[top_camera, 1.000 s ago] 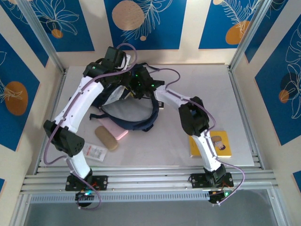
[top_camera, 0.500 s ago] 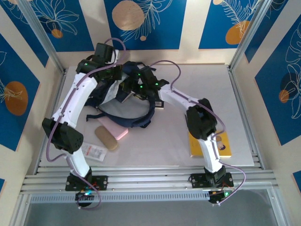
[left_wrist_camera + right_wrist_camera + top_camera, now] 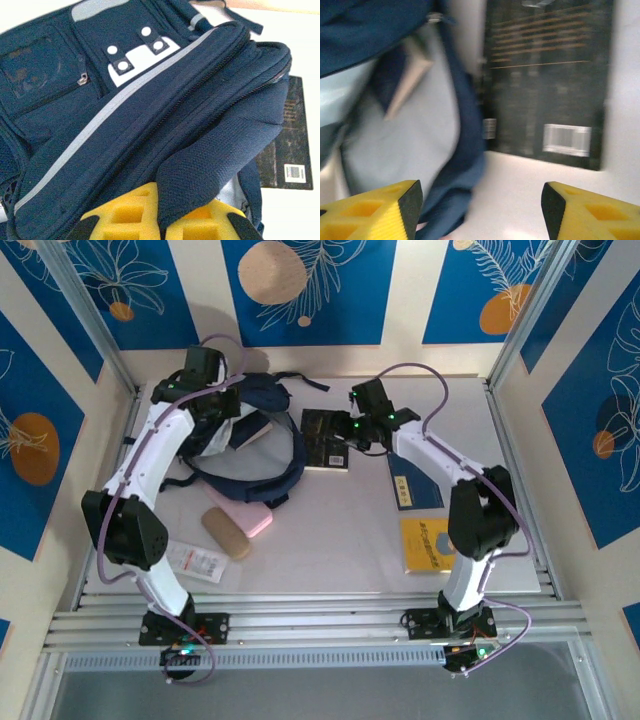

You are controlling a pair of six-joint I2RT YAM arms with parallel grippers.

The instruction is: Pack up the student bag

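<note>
The student bag (image 3: 262,435), navy with grey stripes, lies at the far left of the table. My left gripper (image 3: 222,412) is at its far left edge. In the left wrist view that gripper (image 3: 162,202) is shut on a fold of the bag's navy fabric (image 3: 220,150), beside the grey stripe and white buckle patch (image 3: 131,55). A black book (image 3: 325,437) lies flat on the table just right of the bag. My right gripper (image 3: 340,445) hovers over the book's right side. In the right wrist view that gripper (image 3: 480,205) is open and holds nothing, above bare table, the black book (image 3: 545,85) and a navy strap (image 3: 465,150).
A blue book (image 3: 413,490) and a yellow book (image 3: 430,543) lie on the right side. A pink case (image 3: 248,519), a tan glasses case (image 3: 226,533) and a white packet (image 3: 196,562) sit near the left front. Frame posts stand at the table's corners.
My left gripper has dragged the bag left and farther back. The right arm has swung right, away from the bag's opening. The black book now lies beside the bag and the blue book is uncovered.
</note>
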